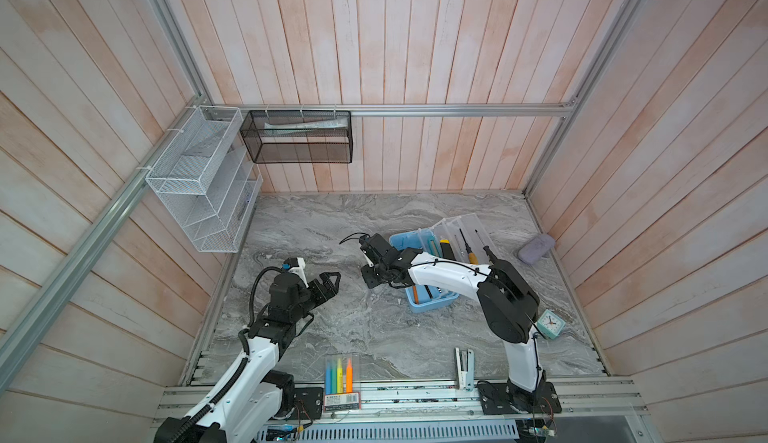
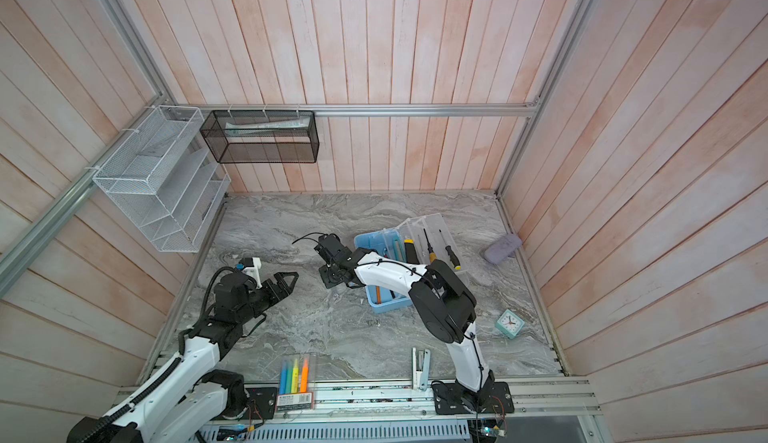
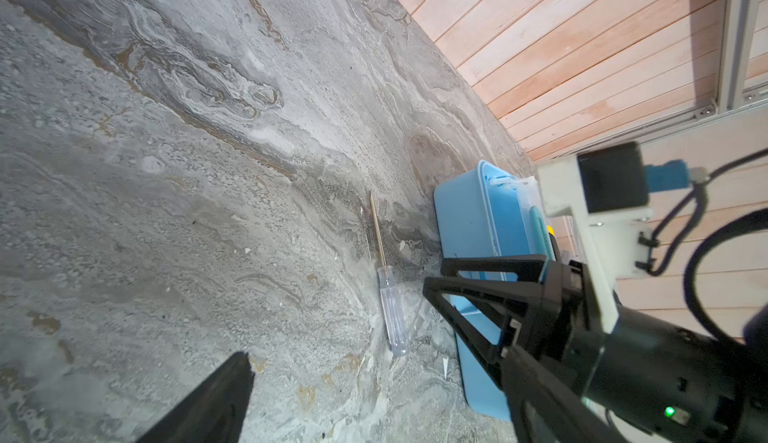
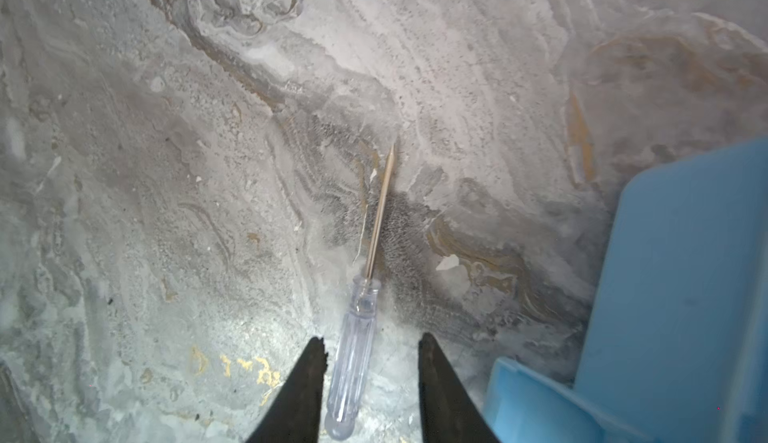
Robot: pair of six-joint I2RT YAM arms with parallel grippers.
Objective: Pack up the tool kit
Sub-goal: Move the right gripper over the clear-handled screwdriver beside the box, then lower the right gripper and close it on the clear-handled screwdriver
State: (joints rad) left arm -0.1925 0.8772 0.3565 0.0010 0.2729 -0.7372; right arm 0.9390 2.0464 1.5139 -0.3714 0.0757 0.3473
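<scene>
The light blue tool kit box [image 1: 432,304] [image 2: 386,306] stands open right of centre, its clear lid [image 1: 469,229] laid back. A yellow-black utility knife [image 1: 445,248] and screwdrivers [image 1: 471,254] lie there. On the marble just left of the box lies a clear-handled screwdriver [image 4: 353,353] [image 3: 392,314]. My right gripper [image 4: 372,337] [image 1: 368,279] [image 2: 328,279] points down over it, jaws open and straddling the handle, one finger close to it, the other apart. My left gripper [image 1: 329,282] [image 2: 287,282] [image 3: 374,412] hovers open and empty further left.
A clear pack of coloured highlighters [image 1: 343,372] and a white stapler [image 1: 464,368] lie at the front edge. A small teal clock [image 1: 550,323] sits by the right arm, and a grey pouch [image 1: 536,247] by the right wall. Wire baskets [image 1: 199,179] [image 1: 297,135] hang on the walls.
</scene>
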